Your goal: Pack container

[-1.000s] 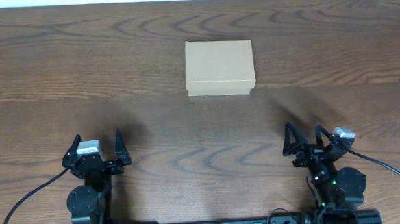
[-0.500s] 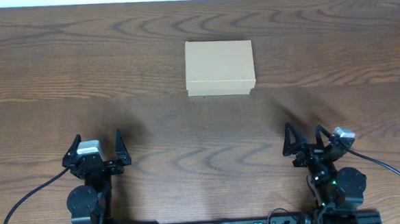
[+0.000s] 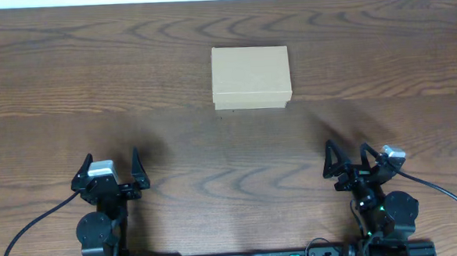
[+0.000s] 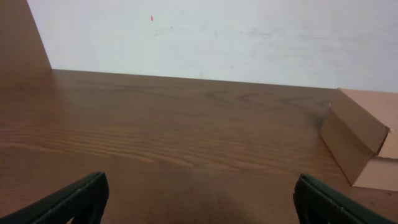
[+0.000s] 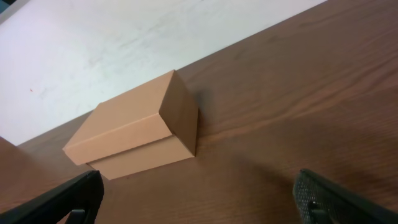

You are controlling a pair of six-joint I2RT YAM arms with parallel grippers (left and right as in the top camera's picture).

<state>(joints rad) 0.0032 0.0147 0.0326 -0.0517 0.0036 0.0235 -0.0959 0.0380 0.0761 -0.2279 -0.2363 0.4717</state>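
The container [image 3: 251, 77] is a small tan-brown cardboard box with its lid shut, lying on the wooden table at the centre back. It shows at the right edge of the left wrist view [image 4: 364, 135] and at the left centre of the right wrist view [image 5: 134, 135]. My left gripper [image 3: 108, 169] rests near the front left, open and empty; its fingertips frame bare wood [image 4: 200, 198]. My right gripper [image 3: 347, 159] rests near the front right, open and empty [image 5: 199, 198]. Both grippers are well in front of the box.
The wooden table [image 3: 131, 62] spreads round the box. A white wall [image 4: 217, 37] stands behind the table's far edge. Black cables [image 3: 30, 225] run from the grippers to the front edge.
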